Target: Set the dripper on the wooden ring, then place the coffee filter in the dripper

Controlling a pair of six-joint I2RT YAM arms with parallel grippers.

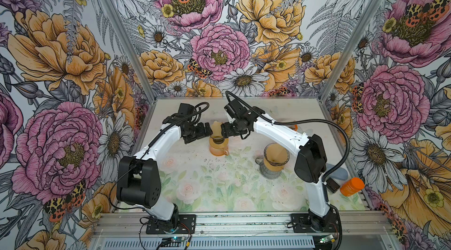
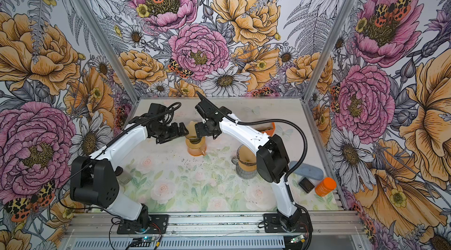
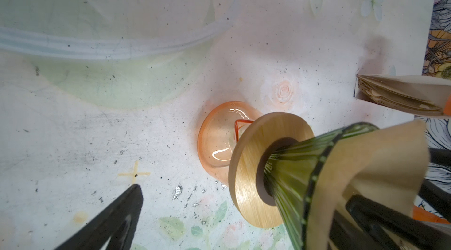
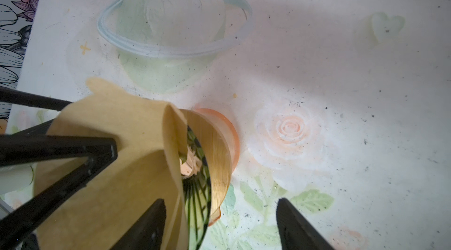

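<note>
A brown paper coffee filter [image 1: 216,127] [image 2: 191,126] stands tilted in the green glass dripper [image 3: 292,170] [image 4: 198,195]. The filter sticks out well above the dripper's rim. The dripper's wooden collar rests on an orange glass carafe [image 1: 218,150] [image 3: 214,143]. My left gripper [image 1: 208,131] [image 3: 244,193] is open on the filter's left side; one finger lies against the paper [image 3: 366,163] and the other is out over the table. My right gripper [image 1: 223,131] [image 4: 219,202] is open on the right side. It has one finger at the paper [image 4: 109,126] and the dripper's rim in the gap.
A second dripper with a filter sits on a grey mug [image 1: 274,161] under the right arm. A stack of filters in an orange holder [image 3: 402,95] stands behind the right arm. An orange jar [image 1: 351,186], a grey-blue case [image 2: 306,170] and a small black device [image 2: 306,184] lie at the right edge.
</note>
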